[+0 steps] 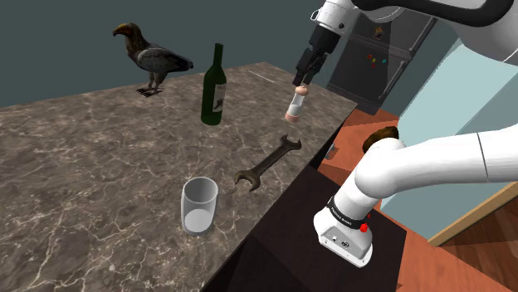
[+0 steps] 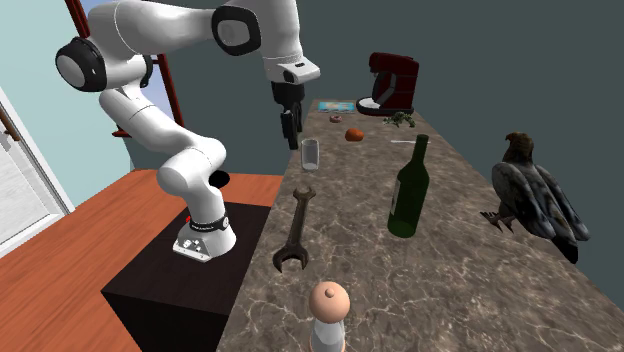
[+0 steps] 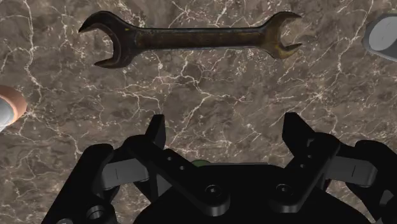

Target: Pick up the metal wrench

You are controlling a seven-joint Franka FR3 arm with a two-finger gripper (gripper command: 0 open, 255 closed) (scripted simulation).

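Little is done yet: the dark, rusty double-ended metal wrench [image 3: 191, 38] lies flat and untouched just beside the clear glass tumbler [image 1: 199, 206]. Your black two-finger gripper [image 3: 224, 121] hangs high on that same side of the tumbler, fingers spread and empty, so descent, grasp and lift all remain

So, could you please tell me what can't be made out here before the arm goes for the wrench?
Pink-capped bottle: second exterior view, its lower body cut off by the picture's edge.
Glass: wrist view, mostly cut off by the picture's edge.
Green bottle: shoulder view, label too small to read.
Items beside the red mixer: second exterior view, too small to name.
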